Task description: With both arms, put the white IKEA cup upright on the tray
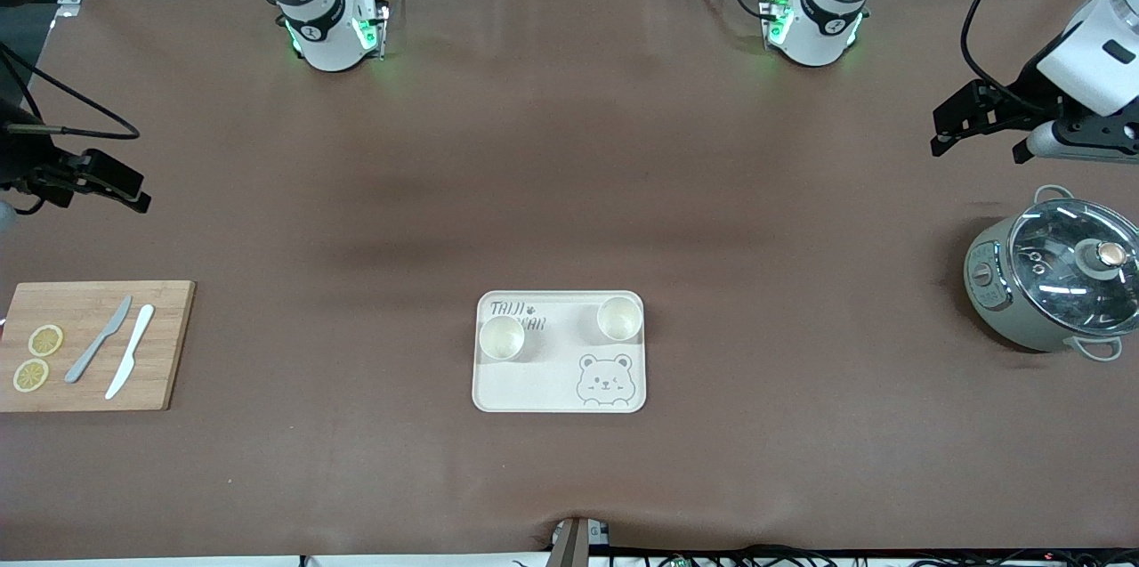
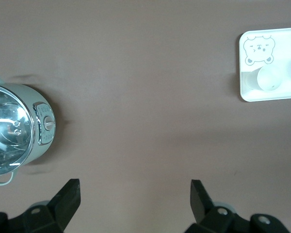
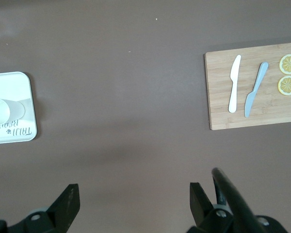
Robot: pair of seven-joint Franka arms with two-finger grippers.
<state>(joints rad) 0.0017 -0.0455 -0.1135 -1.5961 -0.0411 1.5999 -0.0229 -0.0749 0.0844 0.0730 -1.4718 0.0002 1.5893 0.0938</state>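
Note:
The cream tray (image 1: pixel 534 384) with a bear drawing lies mid-table, toward the front camera. Two white cups stand upright on it: one (image 1: pixel 501 337) by the lettering toward the right arm's end, one (image 1: pixel 619 319) toward the left arm's end. My left gripper (image 1: pixel 948 135) is open and empty, up over the table at the left arm's end, near the pot. Its view (image 2: pixel 135 194) shows the tray (image 2: pixel 262 97) and one cup (image 2: pixel 269 78). My right gripper (image 1: pixel 133 193) is open and empty over the right arm's end; its view (image 3: pixel 134 196) shows the tray (image 3: pixel 31 107) and one cup (image 3: pixel 2 110).
A grey pot with a glass lid (image 1: pixel 1050 287) stands at the left arm's end and also shows in the left wrist view (image 2: pixel 14 128). A wooden cutting board (image 1: pixel 160 344) with two knives and two lemon slices lies at the right arm's end.

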